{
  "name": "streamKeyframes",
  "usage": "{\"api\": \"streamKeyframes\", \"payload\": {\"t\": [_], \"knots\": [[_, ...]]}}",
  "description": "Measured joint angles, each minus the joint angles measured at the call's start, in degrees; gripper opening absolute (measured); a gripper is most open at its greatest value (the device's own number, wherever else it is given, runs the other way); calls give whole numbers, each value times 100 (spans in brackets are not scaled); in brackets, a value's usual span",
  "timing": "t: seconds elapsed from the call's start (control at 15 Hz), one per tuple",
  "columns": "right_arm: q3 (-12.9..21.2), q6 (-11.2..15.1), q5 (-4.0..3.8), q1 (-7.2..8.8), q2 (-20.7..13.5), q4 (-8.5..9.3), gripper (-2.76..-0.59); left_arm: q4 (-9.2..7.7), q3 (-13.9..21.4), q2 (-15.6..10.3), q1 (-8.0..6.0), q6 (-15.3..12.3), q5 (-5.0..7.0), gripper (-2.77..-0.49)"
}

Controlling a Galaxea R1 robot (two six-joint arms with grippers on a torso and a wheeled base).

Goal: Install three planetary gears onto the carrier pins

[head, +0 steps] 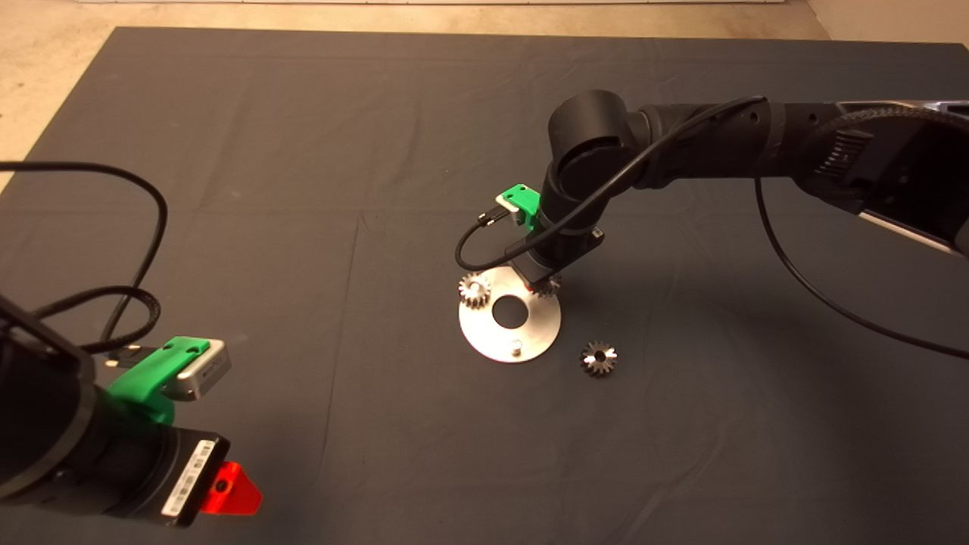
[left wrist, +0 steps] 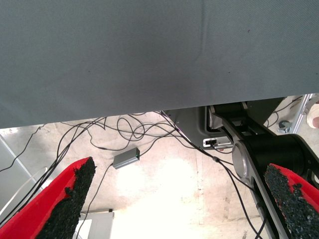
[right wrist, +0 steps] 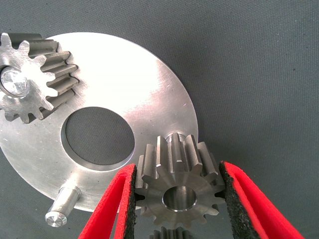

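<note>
The right pincer point(right wrist: 177, 199) grips a gear point(right wrist: 177, 191) by its toothed sides, just above a pin point(right wrist: 174, 138) at the disc's point(right wrist: 124, 74) rim. One gear point(right wrist: 27, 79) sits on its pin; another point(head: 598, 358) lies beside the disc. The gears look hard, heavy and slippery. The left pincer point(left wrist: 182, 199) waits open, well away.

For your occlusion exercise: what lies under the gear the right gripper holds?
Under the held gear show the silver disc, a pin top and more gear teeth. What those teeth belong to is covered.
</note>
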Motion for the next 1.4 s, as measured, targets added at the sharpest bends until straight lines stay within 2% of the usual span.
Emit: {"api": "streamKeyframes", "payload": {"t": [0.13,0.4,0.53,1.4], "knots": [[0,0,22,1,-16,0,-232,0,0,0,0,0,-1,-79],[2,-1,116,-7,-127,2,-232,0,0,-2,0,0,-1,-79],[-5,1,209,-71,-206,2,-232,0,0,-2,0,0,-1,-79],[-126,-1,205,-76,-221,9,-231,0,0,-15,0,0,-1,-79]]}}
